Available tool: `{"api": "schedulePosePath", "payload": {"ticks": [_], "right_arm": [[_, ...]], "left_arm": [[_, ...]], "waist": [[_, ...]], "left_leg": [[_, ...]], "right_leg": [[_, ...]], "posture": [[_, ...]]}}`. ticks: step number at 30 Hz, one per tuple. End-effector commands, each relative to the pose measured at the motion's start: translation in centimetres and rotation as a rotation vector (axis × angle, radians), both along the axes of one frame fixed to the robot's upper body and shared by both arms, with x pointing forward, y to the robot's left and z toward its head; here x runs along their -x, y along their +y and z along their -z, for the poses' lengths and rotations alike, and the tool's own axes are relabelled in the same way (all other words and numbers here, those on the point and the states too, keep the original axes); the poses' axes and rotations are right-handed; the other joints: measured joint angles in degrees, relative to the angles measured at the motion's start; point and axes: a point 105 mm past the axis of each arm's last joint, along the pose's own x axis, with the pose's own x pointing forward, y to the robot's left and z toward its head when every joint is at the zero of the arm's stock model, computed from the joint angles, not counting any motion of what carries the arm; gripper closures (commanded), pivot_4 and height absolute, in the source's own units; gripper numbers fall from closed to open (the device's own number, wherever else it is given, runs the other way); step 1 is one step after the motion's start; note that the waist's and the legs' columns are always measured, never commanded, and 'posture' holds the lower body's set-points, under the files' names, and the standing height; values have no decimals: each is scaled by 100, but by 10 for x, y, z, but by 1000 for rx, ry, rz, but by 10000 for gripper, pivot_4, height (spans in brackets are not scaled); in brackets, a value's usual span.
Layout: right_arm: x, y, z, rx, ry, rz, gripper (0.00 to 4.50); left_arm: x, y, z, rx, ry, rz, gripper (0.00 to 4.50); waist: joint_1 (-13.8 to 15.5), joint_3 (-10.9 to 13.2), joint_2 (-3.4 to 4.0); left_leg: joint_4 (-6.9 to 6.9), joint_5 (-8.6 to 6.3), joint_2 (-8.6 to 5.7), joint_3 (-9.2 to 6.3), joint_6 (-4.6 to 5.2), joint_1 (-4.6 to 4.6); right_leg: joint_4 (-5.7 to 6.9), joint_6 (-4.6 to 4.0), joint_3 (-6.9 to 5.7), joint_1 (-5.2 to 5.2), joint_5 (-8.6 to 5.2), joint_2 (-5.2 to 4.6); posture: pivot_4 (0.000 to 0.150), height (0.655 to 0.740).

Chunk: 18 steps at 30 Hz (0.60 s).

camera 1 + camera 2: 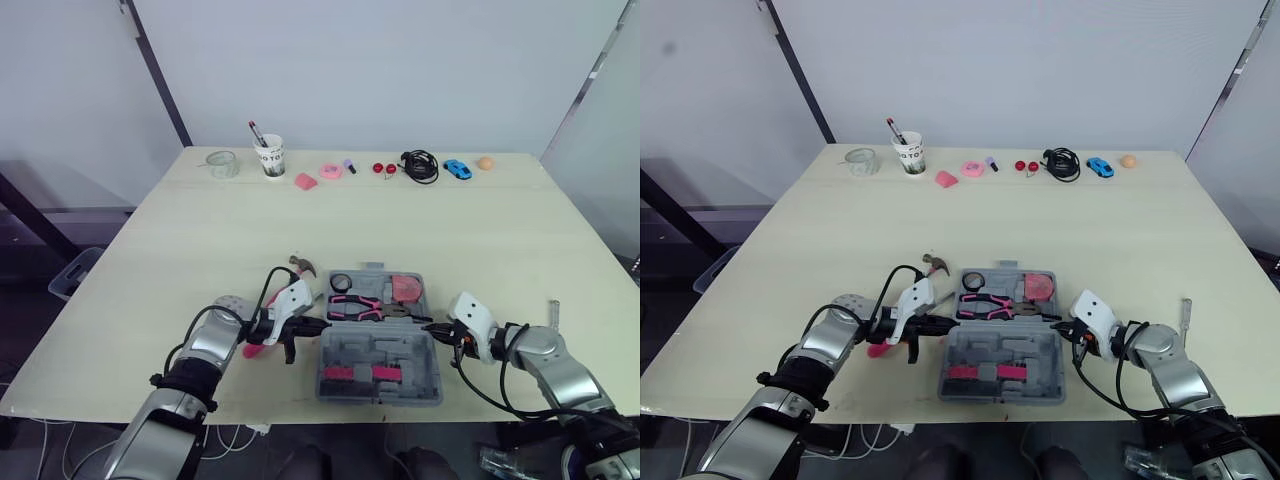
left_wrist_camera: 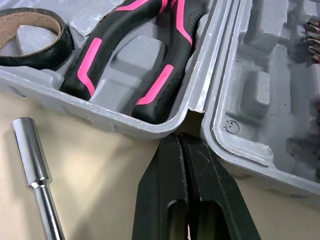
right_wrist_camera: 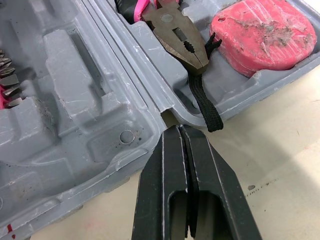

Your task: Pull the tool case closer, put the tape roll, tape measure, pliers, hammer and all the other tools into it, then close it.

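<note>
Tool case [image 1: 400, 352]: opened flat at near table edge, centre. Held in far half: tape roll [image 1: 341, 282] (L), pliers [image 1: 355, 308] (mid), tape measure [image 1: 405, 288] (R). Hammer [image 1: 301, 266]: laid on table just L of case, partly hidden by L arm. Left gripper [image 1: 322, 326]: fingers pressed together, tips set at case's L hinge notch. Right gripper [image 1: 428, 328]: likewise pressed together, at R hinge notch. Thin metal tool [image 1: 552, 312], poss. a screwdriver: laid well R of case.
</note>
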Motion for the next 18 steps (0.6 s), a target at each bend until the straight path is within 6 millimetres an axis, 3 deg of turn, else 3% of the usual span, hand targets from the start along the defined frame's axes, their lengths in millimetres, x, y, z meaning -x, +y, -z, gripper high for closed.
{"api": "schedulePosePath", "payload": {"ticks": [1, 18], "right_arm": [[-4, 8, -12, -31, -50, -23, 45000], [-12, 14, -16, -48, -101, -21, 45000]], "left_arm": [[1, -4, 1, -28, -25, 46, 44123], [4, 0, 4, -41, -15, 57, 44123]], "waist": [[-3, 0, 0], [-36, 0, 0]], "left_leg": [[0, 0, 0, 0, 0, 0], [0, 0, 3, 1, 0, 3]], "right_leg": [[0, 0, 0, 0, 0, 0], [1, 0, 1, 0, 0, 4]], "posture": [[1500, 7400], [1500, 7400]]}}
